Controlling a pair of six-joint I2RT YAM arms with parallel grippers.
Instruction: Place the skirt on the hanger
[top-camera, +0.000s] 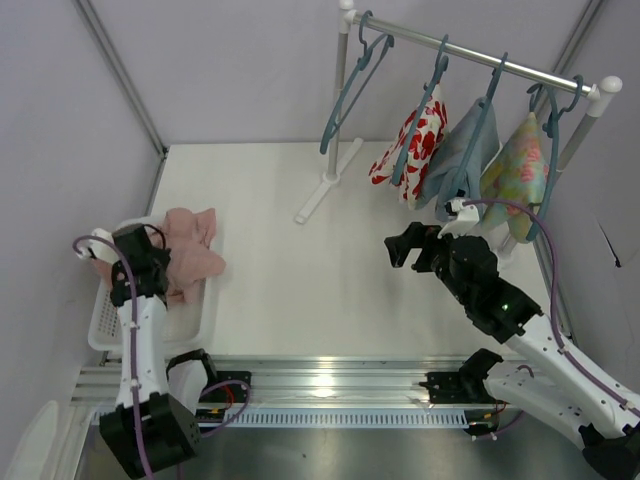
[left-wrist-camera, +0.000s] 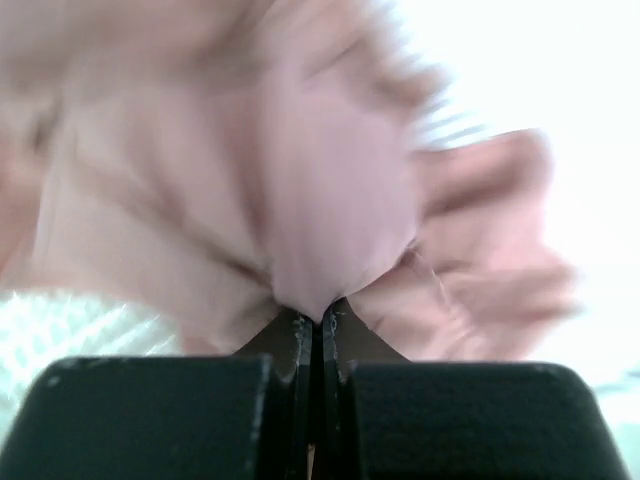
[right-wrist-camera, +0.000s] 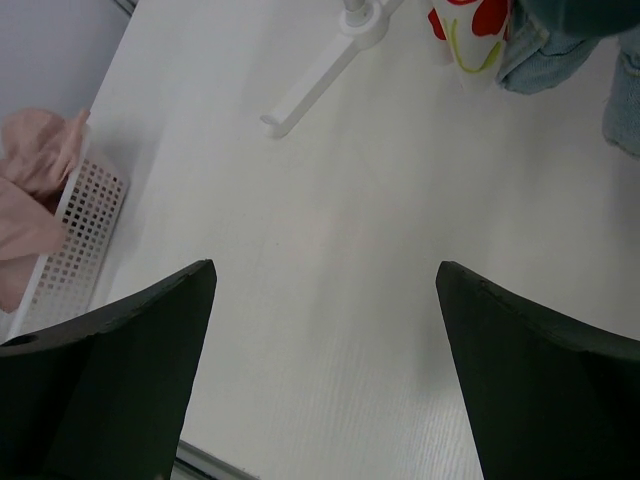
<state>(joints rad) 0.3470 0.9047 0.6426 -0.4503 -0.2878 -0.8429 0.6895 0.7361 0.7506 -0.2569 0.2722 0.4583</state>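
Top external: skirt (top-camera: 190, 250), pink and ruffled, heaped in a white basket (top-camera: 205, 322) at the left edge of the bench (top-camera: 320, 290), one fold lying over the basket's right rim; left fingers (top-camera: 150, 265) at the left side of the heap, against the cloth; hanger (top-camera: 350, 95), teal and bare, hooked at the left end of the rail (top-camera: 470, 52) beside the rack's post, well apart from the skirt; further right on the rail, like hangers bearing a floral garment (top-camera: 418, 138), a blue garment (top-camera: 462, 155) and a pale patterned garment (top-camera: 520, 172); right fingers (top-camera: 403, 245) over the bench, near the lower edge of the blue garment, pointing left.

Left wrist: view blurred; left fingers (left-wrist-camera: 300, 345) clenched together on a pinch of skirt (left-wrist-camera: 330, 200), the cloth bunching outward from the tips.

Right wrist: right fingers (right-wrist-camera: 120, 380) spread wide, nothing between them, bare bench (right-wrist-camera: 330, 230) below; skirt (right-wrist-camera: 35, 170) and perforated basket (right-wrist-camera: 80, 232) at the left edge; rack foot (right-wrist-camera: 320, 75) and the hems of the floral garment (right-wrist-camera: 470, 30) and blue garment (right-wrist-camera: 545, 45) at the top.
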